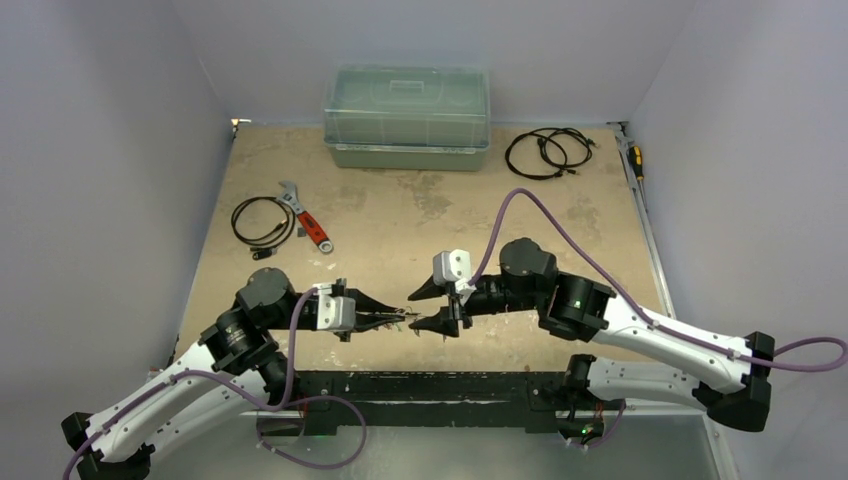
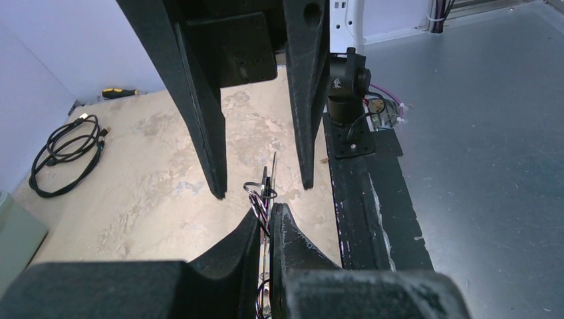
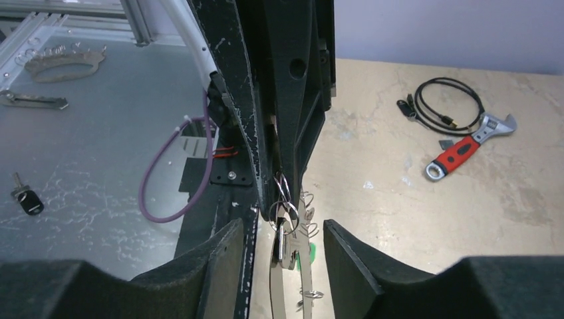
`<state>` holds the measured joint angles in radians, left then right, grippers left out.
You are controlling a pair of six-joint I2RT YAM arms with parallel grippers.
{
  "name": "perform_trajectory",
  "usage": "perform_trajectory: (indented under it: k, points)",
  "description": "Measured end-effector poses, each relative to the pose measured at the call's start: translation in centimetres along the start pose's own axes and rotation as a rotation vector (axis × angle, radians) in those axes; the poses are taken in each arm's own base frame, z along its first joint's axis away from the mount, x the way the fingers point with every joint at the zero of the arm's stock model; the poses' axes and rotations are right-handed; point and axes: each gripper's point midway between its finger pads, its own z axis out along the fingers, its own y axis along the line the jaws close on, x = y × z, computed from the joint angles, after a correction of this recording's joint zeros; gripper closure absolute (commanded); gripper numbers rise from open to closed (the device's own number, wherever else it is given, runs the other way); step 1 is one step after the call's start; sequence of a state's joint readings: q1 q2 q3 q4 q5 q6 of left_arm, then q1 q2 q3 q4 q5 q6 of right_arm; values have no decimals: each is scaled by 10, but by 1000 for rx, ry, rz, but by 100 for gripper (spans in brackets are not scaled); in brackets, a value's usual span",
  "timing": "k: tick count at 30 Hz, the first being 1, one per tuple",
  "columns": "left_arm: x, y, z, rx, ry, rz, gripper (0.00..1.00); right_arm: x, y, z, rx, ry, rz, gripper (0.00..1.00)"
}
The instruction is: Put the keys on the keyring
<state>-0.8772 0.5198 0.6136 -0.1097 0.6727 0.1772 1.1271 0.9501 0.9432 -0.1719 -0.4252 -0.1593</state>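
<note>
- Keyring [image 3: 278, 292] — seen edge-on, pinched in the left gripper [image 2: 267, 216], whose jaws were pressed together.
- Right gripper [image 3: 282, 224] stood spread either side; a green-tagged key [image 3: 306, 256] apparently hung there.

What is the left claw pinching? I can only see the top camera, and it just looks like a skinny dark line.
Observer: On the right wrist camera, the left claw is shut on the keyring, a flat silver piece seen edge-on, with little rings hanging off it.
Operator: Is my right claw grabbing it too?
Observer: No. The right claw is open, with one finger on each side of the keyring, not touching it.
Operator: Are any keys lying around?
Observer: Yes, a key with a black tag lies on the grey metal surface.
</note>
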Motion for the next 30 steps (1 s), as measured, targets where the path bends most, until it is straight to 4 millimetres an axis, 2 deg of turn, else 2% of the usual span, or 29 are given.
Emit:
perform_trajectory:
  k: [5, 10, 18, 25, 26, 28, 30]
  points:
    - [1, 0, 1, 3, 2, -2, 100, 8, 0, 9, -19, 22, 8, 60]
    - [2, 0, 1, 4, 5, -4, 100, 5, 0, 11, -23, 8, 0, 71]
    - [4, 1, 0, -2, 15, -9, 100, 6, 1, 11, -37, 9, 2, 100]
    - [7, 1, 0, -7, 26, -16, 100, 8, 0, 13, -35, 15, 5, 100]
    - [7, 1, 0, -6, 25, -16, 100, 8, 0, 13, -35, 15, 5, 98]
    - [7, 1, 0, -7, 24, -15, 100, 8, -1, 12, -32, 16, 5, 86]
    - [7, 1, 0, -7, 25, -15, 100, 8, -1, 12, -32, 17, 5, 82]
